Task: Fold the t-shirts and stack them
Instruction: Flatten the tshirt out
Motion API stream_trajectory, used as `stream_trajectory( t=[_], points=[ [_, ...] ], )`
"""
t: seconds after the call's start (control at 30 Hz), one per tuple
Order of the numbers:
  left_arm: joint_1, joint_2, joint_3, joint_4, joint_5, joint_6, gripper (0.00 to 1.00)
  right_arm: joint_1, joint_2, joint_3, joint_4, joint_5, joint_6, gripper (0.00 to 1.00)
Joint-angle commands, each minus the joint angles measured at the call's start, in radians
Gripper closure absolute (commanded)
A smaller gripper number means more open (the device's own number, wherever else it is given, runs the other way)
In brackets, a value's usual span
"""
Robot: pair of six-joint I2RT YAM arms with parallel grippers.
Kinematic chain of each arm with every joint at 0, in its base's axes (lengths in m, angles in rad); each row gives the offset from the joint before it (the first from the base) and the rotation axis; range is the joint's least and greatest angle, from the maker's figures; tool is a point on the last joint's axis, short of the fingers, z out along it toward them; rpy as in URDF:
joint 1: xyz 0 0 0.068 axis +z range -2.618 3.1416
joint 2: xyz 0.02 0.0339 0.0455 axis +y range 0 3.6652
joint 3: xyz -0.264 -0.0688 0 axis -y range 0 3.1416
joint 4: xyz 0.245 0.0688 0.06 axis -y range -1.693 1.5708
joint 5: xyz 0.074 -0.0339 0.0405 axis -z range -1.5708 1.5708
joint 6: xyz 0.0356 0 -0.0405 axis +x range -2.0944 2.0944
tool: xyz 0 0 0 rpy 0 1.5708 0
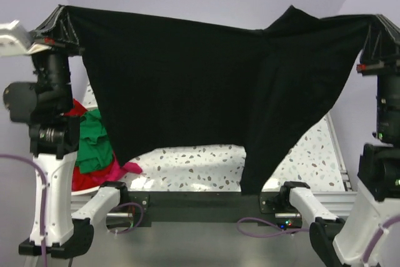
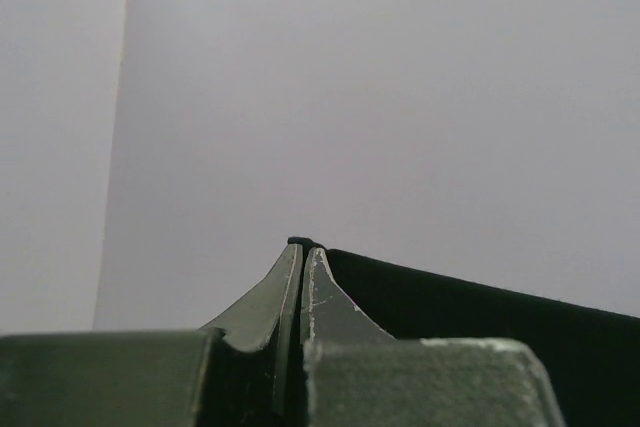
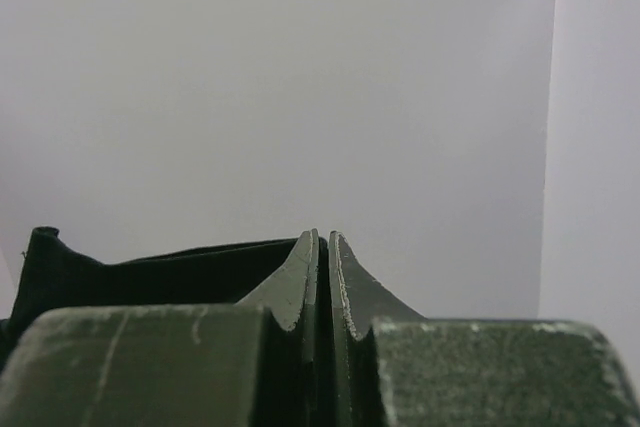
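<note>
A black t-shirt [image 1: 187, 85] hangs spread high in the air between my two grippers, its lower edge just above the table. My left gripper [image 1: 57, 12] is shut on its top left corner; in the left wrist view the gripper [image 2: 303, 245] pinches black cloth [image 2: 480, 317]. My right gripper [image 1: 380, 20] is shut on its top right corner; in the right wrist view the gripper [image 3: 323, 237] holds black cloth [image 3: 150, 277]. A heap with green [image 1: 94, 139], red [image 1: 78, 109] and magenta [image 1: 125, 168] t-shirts lies at the left.
The speckled white table [image 1: 200, 161] shows below the hanging shirt. A grey metal rail [image 1: 206, 201] runs along its near edge between the arm bases. Pale walls stand behind and at both sides.
</note>
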Motion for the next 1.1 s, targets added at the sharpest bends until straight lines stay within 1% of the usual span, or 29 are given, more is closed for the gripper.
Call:
stream_trajectory(
  t=[0.0,0.07,0.13,0.17,0.2,0.23,0.27,0.3,0.33,0.37,0.4,0.43,0.47,0.5,0.57,0.6,0.63,0.67,0.7,0.8,0.83,0.93,0.97,1.0,1.07],
  points=[
    [0.008,0.15,-0.023,0.053,-0.063,0.034,1.0,-0.006,0.15,-0.052,0.05,0.043,-0.009,1.0],
    [0.008,0.21,-0.047,0.116,-0.068,0.024,1.0,-0.006,0.213,-0.103,0.095,0.046,0.007,1.0],
    [0.008,0.316,-0.073,0.165,-0.081,0.015,1.0,-0.006,0.262,-0.175,0.162,0.055,0.019,1.0],
    [0.008,0.397,-0.077,0.179,-0.082,0.014,1.0,-0.006,0.294,-0.197,0.187,0.059,0.028,1.0],
    [0.008,0.441,-0.08,0.196,-0.075,0.012,1.0,-0.006,0.365,-0.218,0.231,0.078,0.033,1.0],
    [0.008,0.486,-0.081,0.239,-0.072,0.009,1.0,-0.006,0.415,-0.22,0.251,0.08,0.047,1.0],
    [0.008,0.579,-0.081,0.263,-0.071,0.009,1.0,-0.006,0.463,-0.217,0.267,0.082,0.053,1.0],
    [0.008,0.629,-0.074,0.285,-0.062,0.007,1.0,-0.006,0.57,-0.196,0.294,0.082,0.062,1.0],
    [0.008,0.679,-0.06,0.308,-0.062,0.011,1.0,-0.004,0.624,-0.176,0.299,0.086,0.079,1.0],
    [0.008,0.775,-0.046,0.314,-0.065,0.011,1.0,-0.004,0.676,-0.153,0.301,0.089,0.088,1.0],
    [0.008,0.822,-0.006,0.317,-0.066,0.014,0.91,-0.002,0.792,-0.095,0.284,0.103,0.094,1.0],
    [0.008,0.865,0.017,0.308,-0.066,0.027,0.82,0.002,0.84,-0.062,0.269,0.114,0.1,0.99],
    [0.008,0.932,0.058,0.302,-0.065,0.03,0.71,0.004,0.897,-0.03,0.253,0.12,0.107,0.9],
    [0.007,0.957,0.075,0.29,-0.056,0.035,0.49,0.005,0.981,0.042,0.203,0.121,0.108,0.66],
    [-0.001,0.98,0.083,0.265,-0.06,0.047,0.34,0.017,1.04,0.085,0.163,0.126,0.111,0.42],
    [-0.007,0.976,0.072,0.271,-0.081,0.055,0.24,0.022,1.051,0.081,0.172,0.128,0.108,0.23],
    [-0.021,0.968,0.059,0.282,-0.095,0.07,0.19,0.031,1.06,0.075,0.176,0.134,0.11,0.13],
    [-0.028,0.95,0.036,0.282,-0.118,0.076,0.13,0.037,1.06,0.062,0.186,0.132,0.11,0.06],
    [-0.036,0.939,0.023,0.28,-0.127,0.077,0.11,0.04,1.059,0.055,0.19,0.128,0.108,0.02],
    [-0.074,0.896,-0.021,0.232,-0.125,0.049,0.08,0.059,1.02,0.015,0.18,0.115,0.096,0.01],
    [-0.084,0.885,-0.034,0.187,-0.12,0.025,0.08,0.094,1.004,-0.003,0.175,0.118,0.094,0.01],
    [-0.124,0.853,-0.101,0.111,-0.071,-0.038,0.07,0.14,0.906,-0.138,0.158,0.124,0.113,0.01],
    [-0.133,0.847,-0.139,0.093,-0.048,-0.052,0.07,0.151,0.845,-0.186,0.167,0.125,0.122,0.01],
    [-0.156,0.847,-0.161,0.084,-0.023,-0.063,0.07,0.165,0.806,-0.299,0.178,0.118,0.13,0.01],
    [-0.179,0.85,-0.225,0.066,-0.019,-0.071,0.06,0.197,0.743,-0.42,0.204,0.097,0.166,0.01]
  ],
)
